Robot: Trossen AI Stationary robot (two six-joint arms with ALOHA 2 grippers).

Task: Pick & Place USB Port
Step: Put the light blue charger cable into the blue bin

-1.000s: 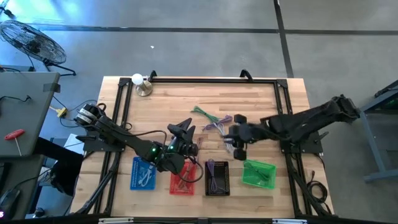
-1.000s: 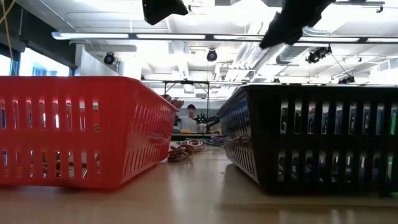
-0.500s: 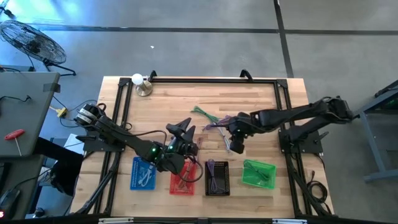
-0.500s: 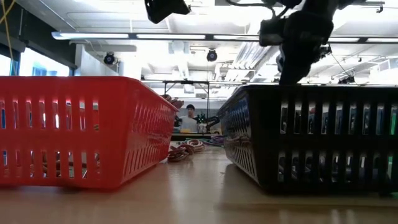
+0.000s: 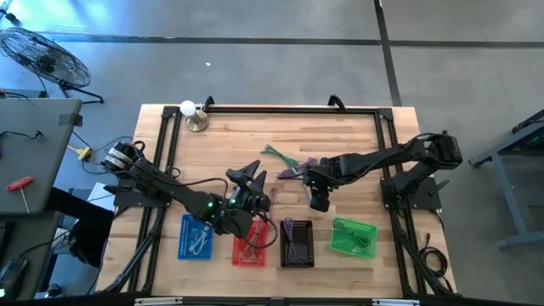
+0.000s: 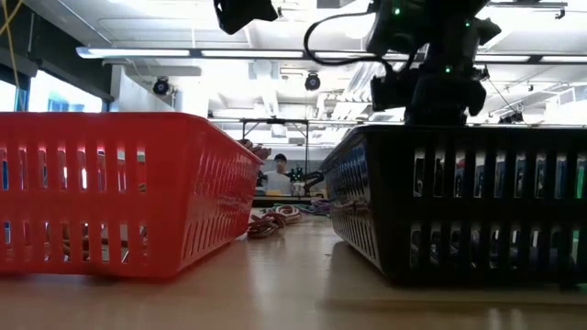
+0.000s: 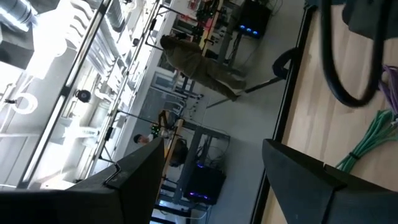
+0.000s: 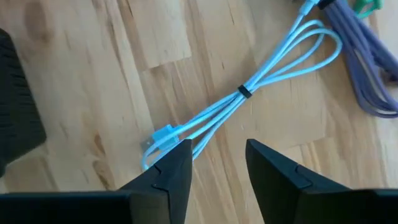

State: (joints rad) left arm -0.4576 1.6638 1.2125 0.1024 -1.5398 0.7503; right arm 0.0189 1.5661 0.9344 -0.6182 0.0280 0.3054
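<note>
A light-blue cable (image 8: 242,93), looped and bound by a black tie, lies flat on the wooden table with its plug end (image 8: 163,134) near my right fingers. My right gripper (image 8: 217,163) is open and points down over that plug end; it touches nothing. In the high view it (image 5: 317,198) is mid-table, just beyond the black basket (image 5: 297,242). My left gripper (image 5: 252,176) is open and raised above the red basket (image 5: 252,246). It points out at the room (image 7: 211,165).
Four small baskets stand in a row at the near edge: blue (image 5: 196,236), red, black and green (image 5: 354,236). Green (image 5: 276,155) and purple (image 5: 299,168) cables lie bunched mid-table. A lamp (image 5: 194,115) stands at the far-left corner. A person stands in the room beyond (image 7: 199,62).
My right gripper has come down toward the table and shifted slightly toward the left and near edges, ending over the light-blue cable. In the low view it has dropped into sight behind the black basket.
</note>
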